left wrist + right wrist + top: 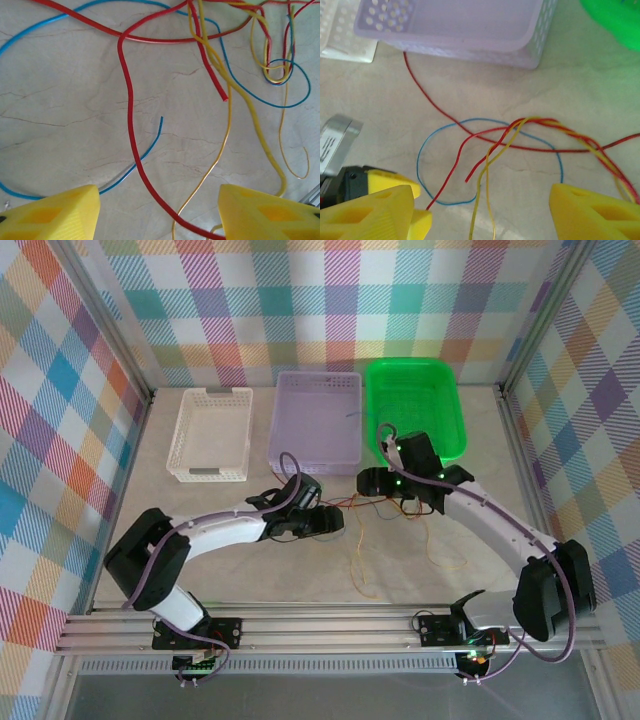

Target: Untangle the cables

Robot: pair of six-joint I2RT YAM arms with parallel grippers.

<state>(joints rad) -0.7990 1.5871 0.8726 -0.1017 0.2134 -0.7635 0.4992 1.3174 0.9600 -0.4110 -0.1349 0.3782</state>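
Note:
The cables [360, 503] lie tangled on the table between my two grippers, with orange strands trailing toward the near edge. My left gripper [335, 518] is open and low over them. In its wrist view a red cable [131, 130] and a thin yellow cable [220, 150] run between its yellow fingers [55, 215], and a blue cable [145, 152] ends just ahead. My right gripper [380, 480] is open too. In its wrist view a blue loop [418, 160], red strands [455, 160] and yellow strands [487, 165] lie ahead of its fingers [595, 212], twisted together at the right.
Three baskets stand in a row at the back: white [210, 435], purple [315, 420] and green [415, 405]. The purple basket [460, 30] is close ahead of my right gripper. One red cable runs up to its wall. Metal rails line the table's near edge.

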